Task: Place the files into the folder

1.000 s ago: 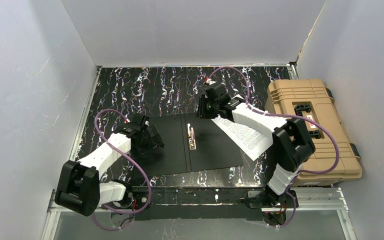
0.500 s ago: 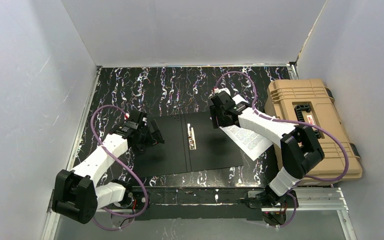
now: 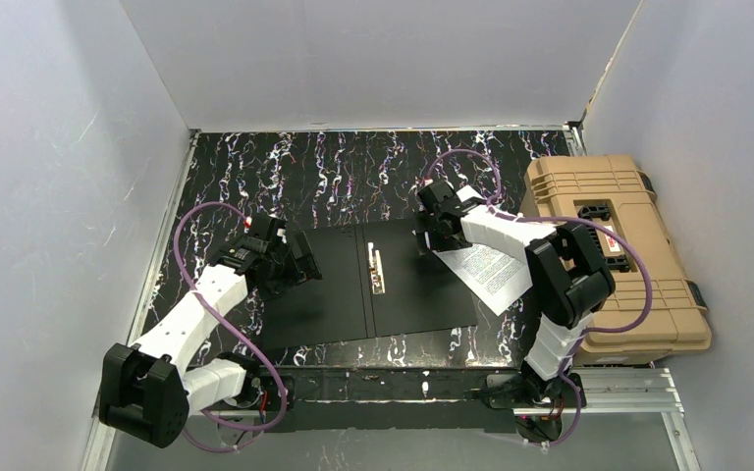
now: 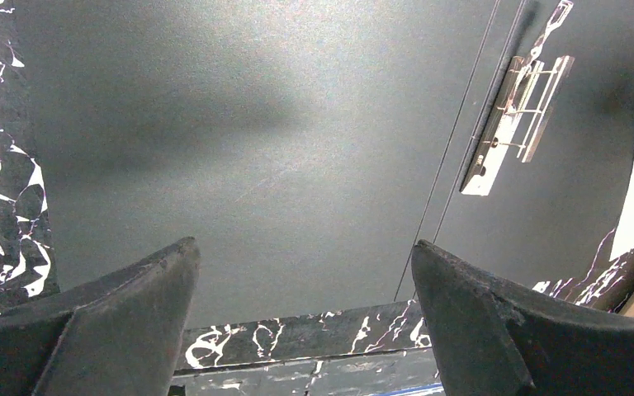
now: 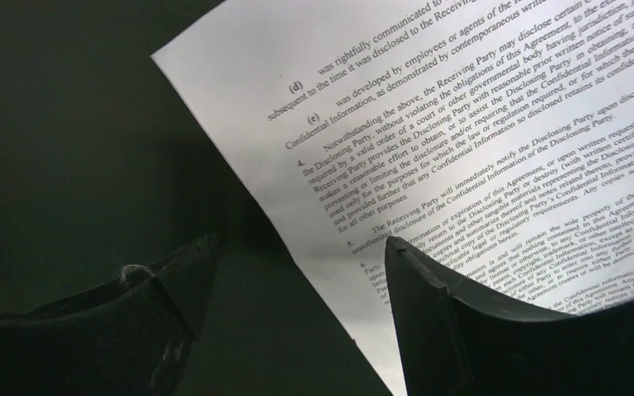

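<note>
- Folder [image 3: 334, 294]: lying open and flat at mid-table [image 3: 285, 167], black inside facing up, metal clip [image 3: 377, 270] just beside the spine.
- Files [image 3: 491, 275]: white printed sheets, askew, one corner over the folder's right leaf, the rest reaching toward the tan case [image 3: 609, 245].
- Left gripper [image 4: 301, 247]: jaws spread wide above the folder's left leaf, holding nothing.
- Right gripper [image 5: 301, 243]: jaws apart over the sheets' left edge, gripping nothing.

Matt black folder [image 4: 256, 148], shiny metal clip [image 4: 516, 120], paper files [image 5: 479, 124], perhaps plastic case [image 3: 668, 285]
</note>
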Available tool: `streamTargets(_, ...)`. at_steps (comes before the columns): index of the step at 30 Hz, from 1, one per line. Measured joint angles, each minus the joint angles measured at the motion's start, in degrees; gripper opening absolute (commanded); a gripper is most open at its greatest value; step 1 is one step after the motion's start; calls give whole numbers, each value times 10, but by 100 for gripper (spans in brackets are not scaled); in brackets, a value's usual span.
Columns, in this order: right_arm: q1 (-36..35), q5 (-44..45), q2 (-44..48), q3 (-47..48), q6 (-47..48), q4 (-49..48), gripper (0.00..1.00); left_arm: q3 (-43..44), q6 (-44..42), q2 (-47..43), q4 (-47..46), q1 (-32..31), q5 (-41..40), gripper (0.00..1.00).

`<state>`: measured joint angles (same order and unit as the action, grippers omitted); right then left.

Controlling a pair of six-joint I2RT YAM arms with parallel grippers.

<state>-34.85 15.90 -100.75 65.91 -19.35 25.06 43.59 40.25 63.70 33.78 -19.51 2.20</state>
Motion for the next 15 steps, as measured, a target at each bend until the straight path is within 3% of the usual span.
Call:
streamTargets(6, 14, -14, -30, 2, -2, -9, 73, 0, -2, 0, 1, 0, 0, 98)
streamTargets(15, 25, -27, -37, 3, -2, -27, 48, 0, -3, 0, 1, 0, 0, 98)
